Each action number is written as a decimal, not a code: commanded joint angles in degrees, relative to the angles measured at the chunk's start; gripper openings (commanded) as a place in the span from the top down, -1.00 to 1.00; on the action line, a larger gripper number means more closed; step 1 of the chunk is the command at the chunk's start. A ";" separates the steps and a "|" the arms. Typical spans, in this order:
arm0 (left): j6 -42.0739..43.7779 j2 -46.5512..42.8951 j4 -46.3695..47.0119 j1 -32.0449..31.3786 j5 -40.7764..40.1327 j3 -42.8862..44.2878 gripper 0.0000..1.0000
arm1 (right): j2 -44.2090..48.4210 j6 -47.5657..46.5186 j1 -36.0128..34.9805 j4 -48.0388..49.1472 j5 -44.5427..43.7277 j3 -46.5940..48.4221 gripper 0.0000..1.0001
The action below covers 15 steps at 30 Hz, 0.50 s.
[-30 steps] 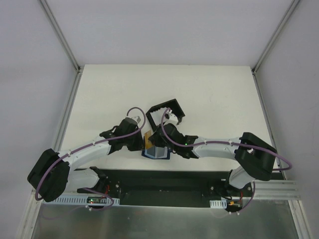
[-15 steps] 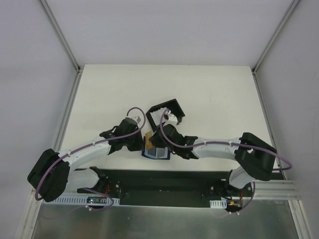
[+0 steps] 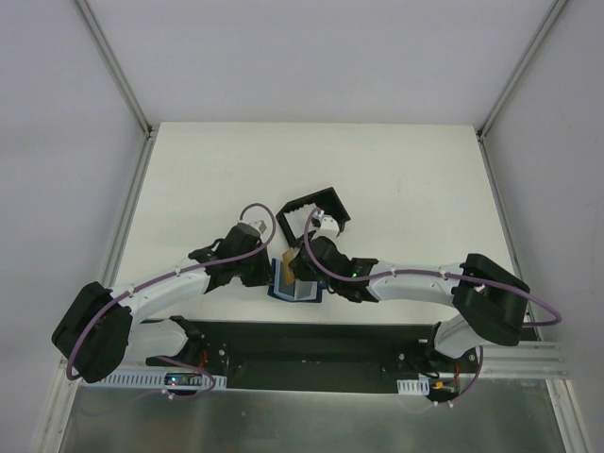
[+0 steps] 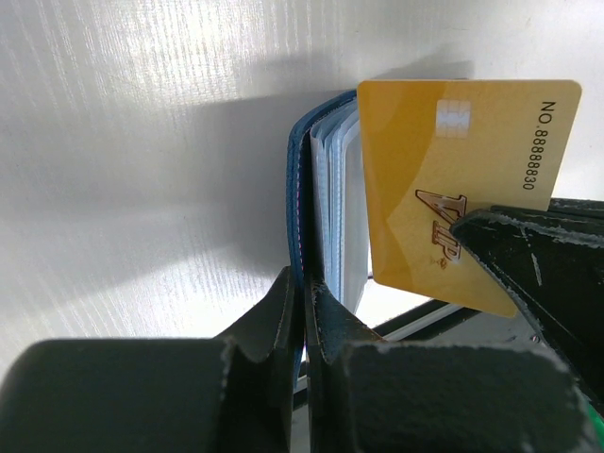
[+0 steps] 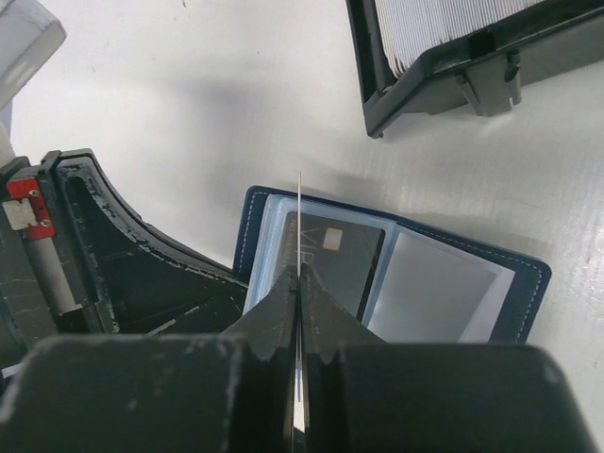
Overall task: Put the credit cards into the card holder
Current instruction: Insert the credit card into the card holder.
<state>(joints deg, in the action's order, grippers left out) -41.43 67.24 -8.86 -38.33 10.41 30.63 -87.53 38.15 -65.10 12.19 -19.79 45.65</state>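
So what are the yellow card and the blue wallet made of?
The card: probably plastic, smooth yellow-gold, thin and stiff, with printed numbers. The wallet: maybe navy leather or fake leather, matte, pale stitching along its edge; clear shiny plastic sleeves inside.

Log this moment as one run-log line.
left pincer: shut on card holder | right pincer: shut on yellow card | dark card: slotted

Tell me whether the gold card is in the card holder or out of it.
Out. The right hand pinches the gold card; its face shows uncovered beside the card holder, not inside a sleeve.
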 commanded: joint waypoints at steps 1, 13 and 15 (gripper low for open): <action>-0.85 -0.62 0.51 -0.61 -0.40 -0.57 1.00 | 1.75 -1.32 -0.38 -1.29 -1.22 1.19 0.99; -0.23 -1.50 0.51 -0.61 -0.48 -0.49 1.00 | 0.69 0.34 0.41 -3.73 6.69 4.80 0.99; 0.03 -1.59 0.60 -0.61 -0.57 -0.40 1.00 | 2.09 1.05 0.59 -5.94 6.96 4.71 0.99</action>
<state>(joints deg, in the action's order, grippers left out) -41.43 67.16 -8.86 -38.33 10.39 30.59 -87.61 37.17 -64.95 10.61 -15.31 48.73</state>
